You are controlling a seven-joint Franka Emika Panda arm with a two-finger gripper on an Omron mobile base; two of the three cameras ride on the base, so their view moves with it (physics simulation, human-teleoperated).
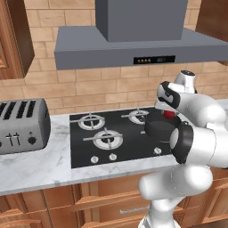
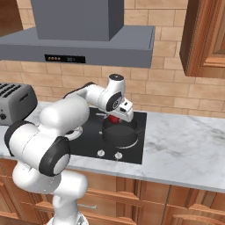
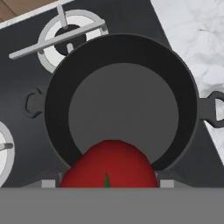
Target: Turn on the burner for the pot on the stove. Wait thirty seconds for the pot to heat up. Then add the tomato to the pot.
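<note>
Clenched between the fingers of the gripper (image 3: 106, 186), the tomato (image 3: 109, 164) is held directly above the pot (image 3: 120, 103) on the marble-flanked stove (image 1: 84, 147).

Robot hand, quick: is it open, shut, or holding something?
Gripper: shut on the small round red tomato, held above the low, round, dark charcoal pot.

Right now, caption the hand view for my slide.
Hand holds the tomato above the empty pot on the stove.
</note>
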